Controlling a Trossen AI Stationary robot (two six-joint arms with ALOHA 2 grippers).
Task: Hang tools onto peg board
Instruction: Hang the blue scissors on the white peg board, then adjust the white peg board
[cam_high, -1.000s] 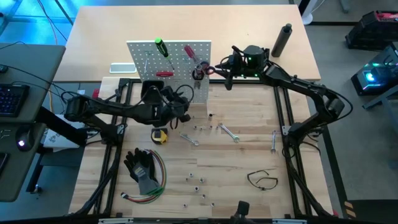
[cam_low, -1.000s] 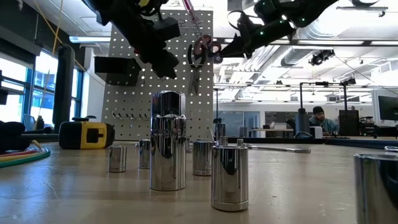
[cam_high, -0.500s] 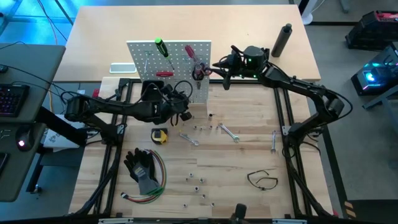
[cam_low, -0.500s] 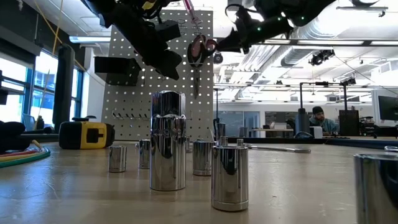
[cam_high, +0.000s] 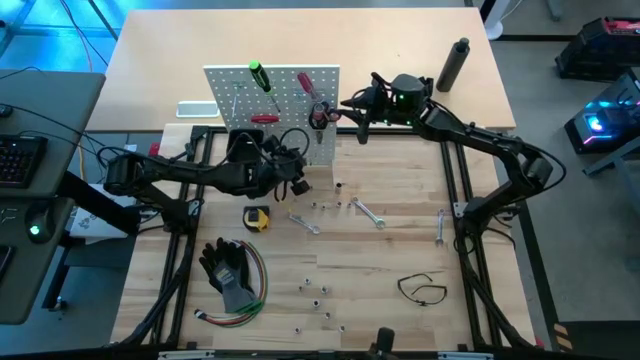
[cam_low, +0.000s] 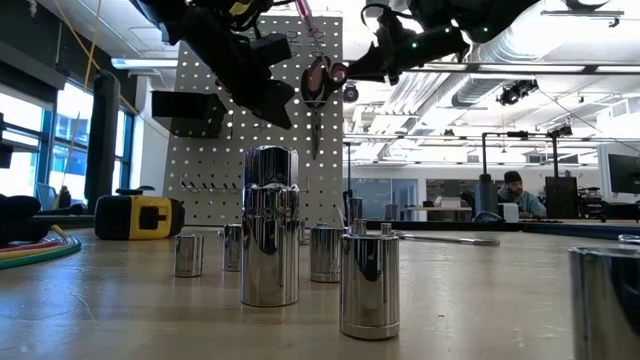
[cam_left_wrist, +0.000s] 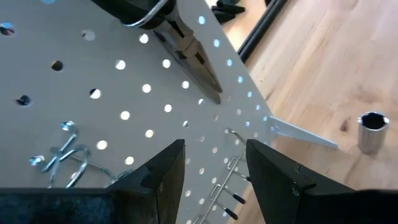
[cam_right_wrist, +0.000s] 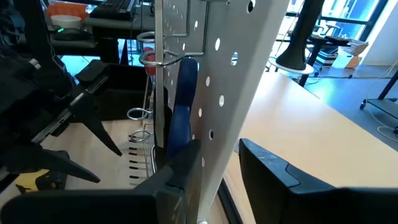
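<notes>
My left gripper (cam_left_wrist: 214, 171) stands open and empty, close against the front face of the peg board (cam_high: 232, 96), low on the panel near its bare wire hooks (cam_left_wrist: 231, 168). Risk one: if I advance from here, a finger may catch a hook or shove the panel, since the clearance is small. The tape measure (cam_high: 257, 217) lies on the table below and to the left of this gripper and remains to be hung. On the board, the green screwdriver (cam_high: 259, 76) and red screwdriver (cam_high: 303, 84) sit high up, and the red-handled scissors (cam_low: 318, 85) hang at the right side. Risk two: any jolt to the panel could swing the scissors off their hook. My right gripper (cam_high: 350, 108) is at the board's right edge, with that edge running between its two sides; whether it clamps the panel I cannot tell. Risk three: a sideways move there could tilt the board. The wrenches (cam_high: 368, 212) and black loop (cam_high: 422, 289) lie on the table, untouched.
</notes>
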